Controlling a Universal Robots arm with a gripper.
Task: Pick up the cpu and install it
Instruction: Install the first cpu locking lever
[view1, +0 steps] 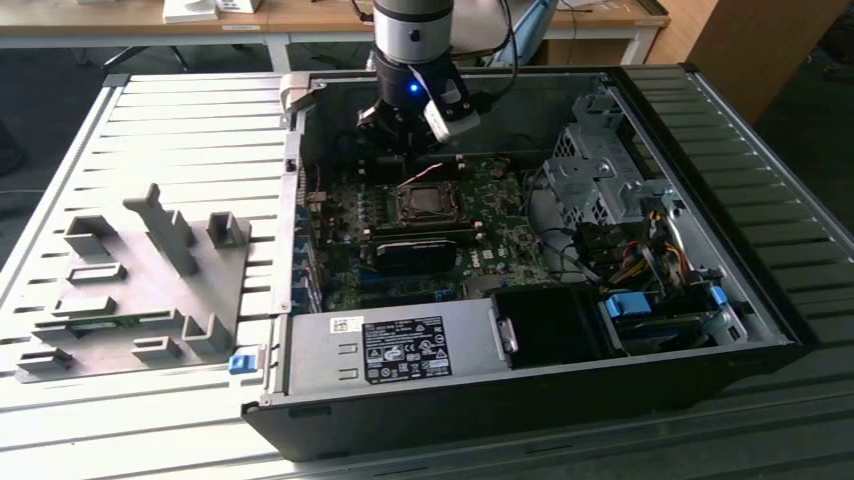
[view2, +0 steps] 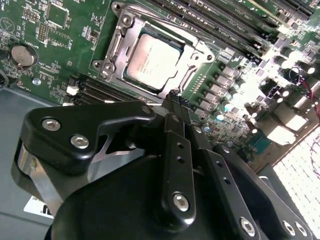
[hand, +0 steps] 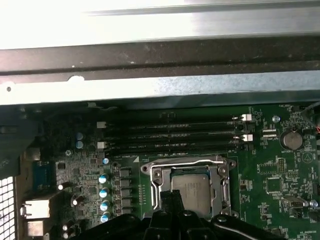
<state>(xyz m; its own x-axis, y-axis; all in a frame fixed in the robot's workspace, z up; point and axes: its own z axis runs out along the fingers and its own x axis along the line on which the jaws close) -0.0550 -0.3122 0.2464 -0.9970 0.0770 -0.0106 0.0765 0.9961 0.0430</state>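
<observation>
The cpu is a silvery square chip lying flat inside the open socket frame on the green motherboard. It also appears in the first wrist view, cpu, and in the exterior view as a pale square, cpu. My gripper hovers just off one edge of the socket with its fingers pressed together and nothing between them. In the first wrist view the gripper overlaps the chip's near edge. In the exterior view the gripper hangs inside the case above the board's far side.
The open computer case lies on a slatted table. A power supply sits at its front, and a drive cage and cables are at the exterior view's right. Memory slots run beside the socket. A grey fixture with blocks stands at the exterior view's left.
</observation>
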